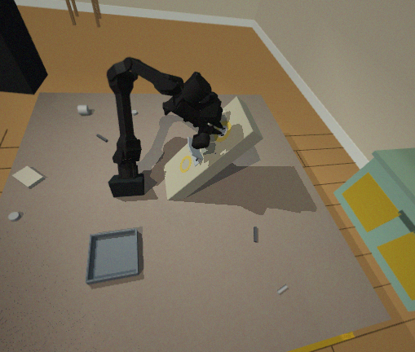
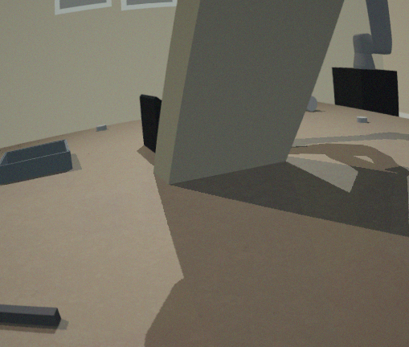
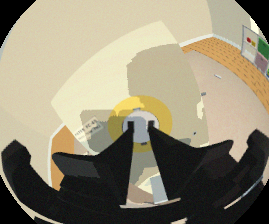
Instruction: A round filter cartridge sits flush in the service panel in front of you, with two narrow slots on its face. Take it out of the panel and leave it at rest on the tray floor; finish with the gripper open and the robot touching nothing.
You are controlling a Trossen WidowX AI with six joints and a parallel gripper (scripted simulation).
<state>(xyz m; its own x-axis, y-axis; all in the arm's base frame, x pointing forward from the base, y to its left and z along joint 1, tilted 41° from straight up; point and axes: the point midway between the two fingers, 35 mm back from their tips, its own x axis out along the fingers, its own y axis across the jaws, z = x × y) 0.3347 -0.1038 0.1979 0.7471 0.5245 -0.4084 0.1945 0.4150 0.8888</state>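
The round white filter cartridge (image 3: 141, 133) sits in the pale service panel (image 1: 239, 107) (image 2: 246, 80) (image 3: 102, 82), inside a yellow ring (image 3: 165, 112). My gripper (image 1: 221, 129) (image 3: 141, 129) is at the cartridge face. Its fingers stand a little apart, with the fingertips at the two slots and the middle strip of the face between them. How deep the tips reach, and whether they press on the slot walls, cannot be told. The blue-grey tray (image 1: 112, 278) (image 2: 33, 168) stands empty on the table. The panel hides the gripper in the exterior view.
The panel leans over the table. A second yellow ring (image 1: 181, 168) is low on its face, near a pale grey part (image 1: 194, 152). A dark bar (image 1: 255, 235) (image 2: 23, 315), a small white cylinder (image 1: 283, 289) and a cream block (image 1: 28, 176) lie on the table.
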